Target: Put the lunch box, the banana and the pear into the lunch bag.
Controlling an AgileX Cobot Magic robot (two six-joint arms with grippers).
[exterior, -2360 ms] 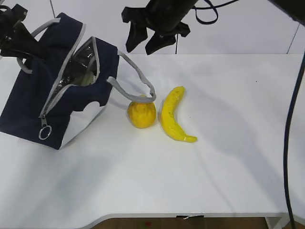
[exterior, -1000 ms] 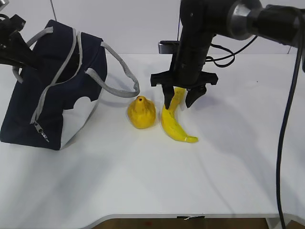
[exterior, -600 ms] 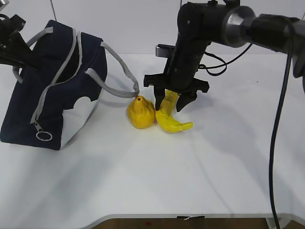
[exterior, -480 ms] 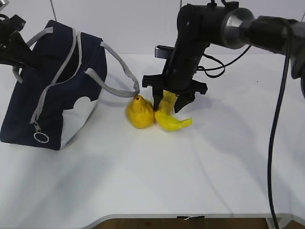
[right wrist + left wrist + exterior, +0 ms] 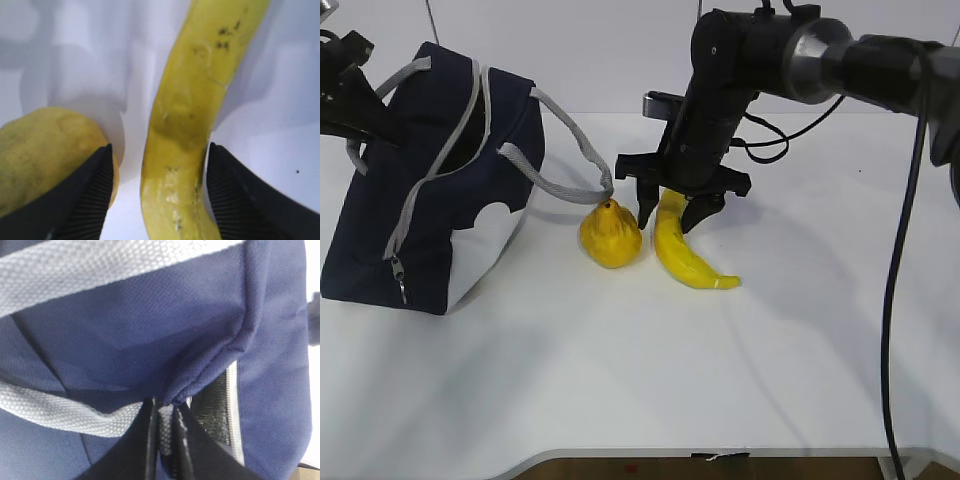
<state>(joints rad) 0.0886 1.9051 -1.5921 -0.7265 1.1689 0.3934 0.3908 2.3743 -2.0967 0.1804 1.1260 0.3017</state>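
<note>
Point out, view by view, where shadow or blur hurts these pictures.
Exterior view: sharp; soft arm shadow right of the banana. Left wrist view: lunch bag fills the frame, dim. Right wrist view: the tool's pads slightly soft, grey shadows around the pear.

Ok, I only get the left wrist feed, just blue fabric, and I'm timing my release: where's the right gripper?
Observer: The right gripper is down at the table, jaws open astride the banana.
Operator: Is the pear clear of it?
Observer: No, the pear sits right beside the banana; one finger is down between them, close to the pear.
Operator: And the bag?
Observer: The lunch bag stands left of the pear, zip partly open, its top pinched by your left gripper.
</note>
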